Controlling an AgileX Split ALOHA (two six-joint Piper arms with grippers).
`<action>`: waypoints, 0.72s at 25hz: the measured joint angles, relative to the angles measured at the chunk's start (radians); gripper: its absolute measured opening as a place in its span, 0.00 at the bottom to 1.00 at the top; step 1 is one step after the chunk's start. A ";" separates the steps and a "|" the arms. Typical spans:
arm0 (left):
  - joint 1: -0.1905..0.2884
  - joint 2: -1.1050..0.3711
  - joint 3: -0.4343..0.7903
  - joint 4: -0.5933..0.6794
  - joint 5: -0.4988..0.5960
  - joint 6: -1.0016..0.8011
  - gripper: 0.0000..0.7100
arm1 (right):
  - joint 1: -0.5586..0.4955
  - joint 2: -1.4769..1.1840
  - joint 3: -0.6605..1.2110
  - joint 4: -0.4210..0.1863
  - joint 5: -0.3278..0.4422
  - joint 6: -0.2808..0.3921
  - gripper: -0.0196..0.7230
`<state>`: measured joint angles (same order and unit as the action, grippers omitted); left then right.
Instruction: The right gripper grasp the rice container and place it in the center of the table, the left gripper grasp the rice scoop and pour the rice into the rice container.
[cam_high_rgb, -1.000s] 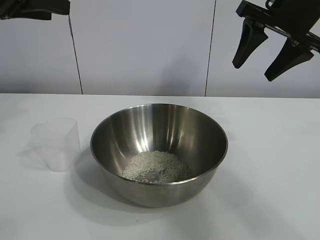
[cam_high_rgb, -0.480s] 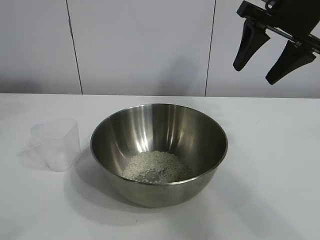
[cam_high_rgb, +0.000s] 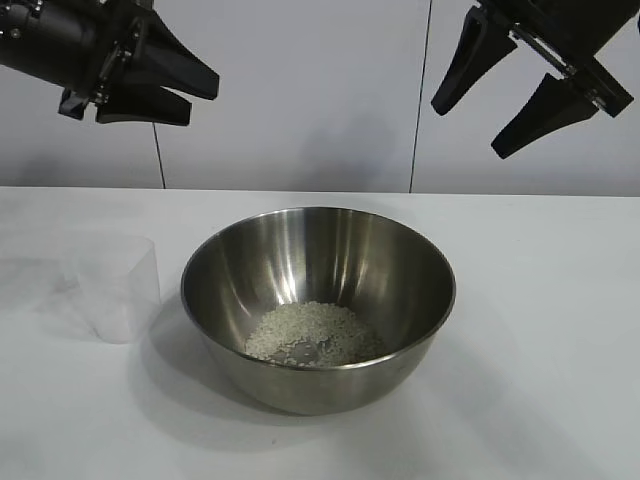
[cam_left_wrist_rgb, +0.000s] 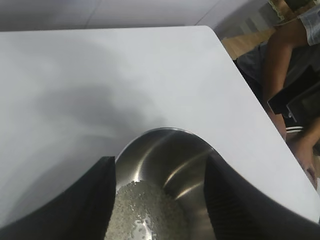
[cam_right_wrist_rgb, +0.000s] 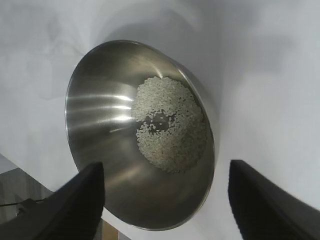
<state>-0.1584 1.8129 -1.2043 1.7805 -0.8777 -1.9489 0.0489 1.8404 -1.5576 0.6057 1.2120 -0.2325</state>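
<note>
Two pincers are hanging high above the desk (cam_high_rgb: 560, 300), both empty: the left pincer (cam_high_rgb: 185, 88) up at the left with its fingers only slightly parted, the right pincer (cam_high_rgb: 485, 110) up at the right with its fingers spread wide. The rice container (cam_high_rgb: 318, 305) is sitting mid-desk, the rice (cam_high_rgb: 312, 335) lying in its bottom. The rice scoop (cam_high_rgb: 115, 288) is standing empty just beside it. That scoop looks light and thin-walled, probably slippery; its rim seems the safest hold.
</note>
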 joint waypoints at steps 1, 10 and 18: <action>-0.010 0.001 -0.003 0.000 0.000 0.000 0.55 | 0.000 0.000 0.000 0.002 0.000 0.000 0.68; -0.019 0.024 -0.012 0.000 0.017 0.000 0.54 | 0.000 0.000 0.000 0.005 0.000 0.000 0.68; -0.030 0.026 -0.012 0.000 0.018 -0.001 0.54 | 0.000 0.000 0.000 0.005 0.000 -0.001 0.68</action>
<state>-0.1889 1.8391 -1.2159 1.7805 -0.8594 -1.9502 0.0489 1.8404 -1.5576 0.6104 1.2120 -0.2335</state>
